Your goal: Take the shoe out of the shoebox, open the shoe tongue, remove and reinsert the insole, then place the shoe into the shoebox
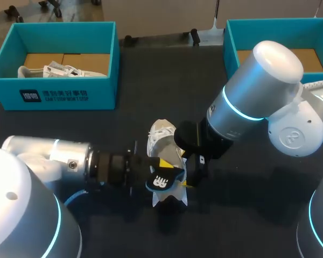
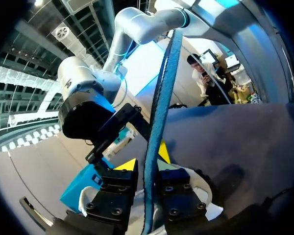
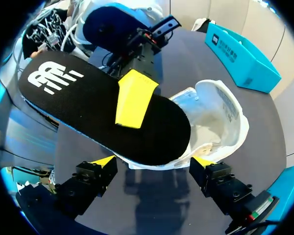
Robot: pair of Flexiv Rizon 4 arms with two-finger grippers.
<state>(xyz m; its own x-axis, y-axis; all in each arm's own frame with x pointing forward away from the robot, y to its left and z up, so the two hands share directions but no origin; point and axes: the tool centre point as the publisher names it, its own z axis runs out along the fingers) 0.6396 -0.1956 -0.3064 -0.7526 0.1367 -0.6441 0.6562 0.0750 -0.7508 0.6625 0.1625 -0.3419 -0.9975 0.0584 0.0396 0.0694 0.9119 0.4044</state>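
Observation:
A white shoe point(image 1: 162, 134) point(image 3: 220, 117) lies on the dark table between my two arms, its opening facing up. My left gripper point(image 1: 167, 171) point(image 2: 146, 159) is shut on the insole point(image 1: 162, 180) point(image 2: 159, 127) point(image 3: 103, 112), black on top and blue underneath. It holds the insole over the shoe, one end at the shoe's opening. One yellow fingertip point(image 3: 134, 98) of the left gripper presses on the insole's top. My right gripper point(image 1: 196, 172) point(image 3: 153, 161) is open, its fingers standing on either side of the shoe, raised above the table.
A teal shoebox point(image 1: 54, 97) point(image 3: 245, 58) stands at the back left with another white shoe point(image 1: 54, 70) inside. A second teal box point(image 1: 231, 43) is at the back right. Both arms crowd the table's middle.

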